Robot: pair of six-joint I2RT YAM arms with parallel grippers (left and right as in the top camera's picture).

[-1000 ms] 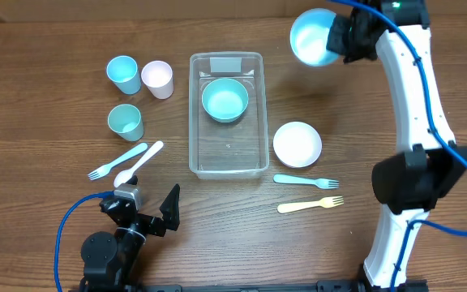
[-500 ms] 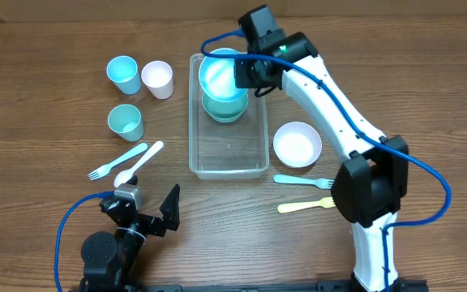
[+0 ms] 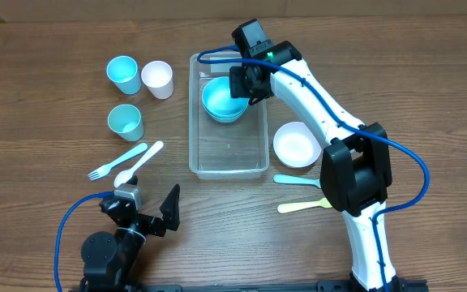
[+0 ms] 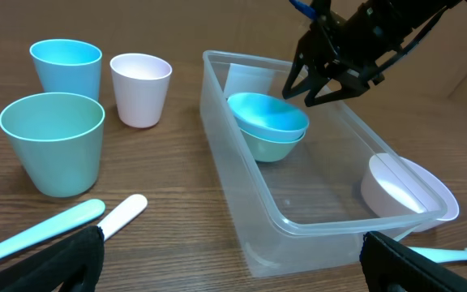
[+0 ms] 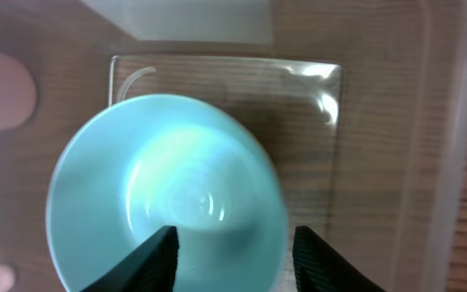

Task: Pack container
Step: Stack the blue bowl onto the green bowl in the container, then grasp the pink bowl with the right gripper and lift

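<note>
The clear container (image 3: 194,122) stands mid-table, also seen in the left wrist view (image 4: 242,174). A light blue bowl (image 3: 221,96) rests tilted inside a teal bowl (image 4: 274,146) at its far, labelled end. My right gripper (image 3: 246,81) hovers just over the blue bowl's right rim, jaws apart and off it; its wrist view shows the blue bowl (image 5: 169,203) below and between the spread fingers, gripper (image 5: 237,251). My left gripper (image 3: 148,212) sits open near the front edge, holding nothing, gripper (image 4: 233,259).
A white bowl (image 3: 297,144) sits right of the container, with a blue fork (image 3: 305,181) and a yellow fork (image 3: 310,205) in front of it. Left of the container are a blue cup (image 3: 123,73), a pale pink cup (image 3: 157,79), a teal cup (image 3: 126,122), a blue fork (image 3: 116,161) and a white spoon (image 3: 140,162).
The right arm swung the blue bowl from the back right into the container, set it into the teal bowl, and its jaws have parted. The left arm has not moved.
</note>
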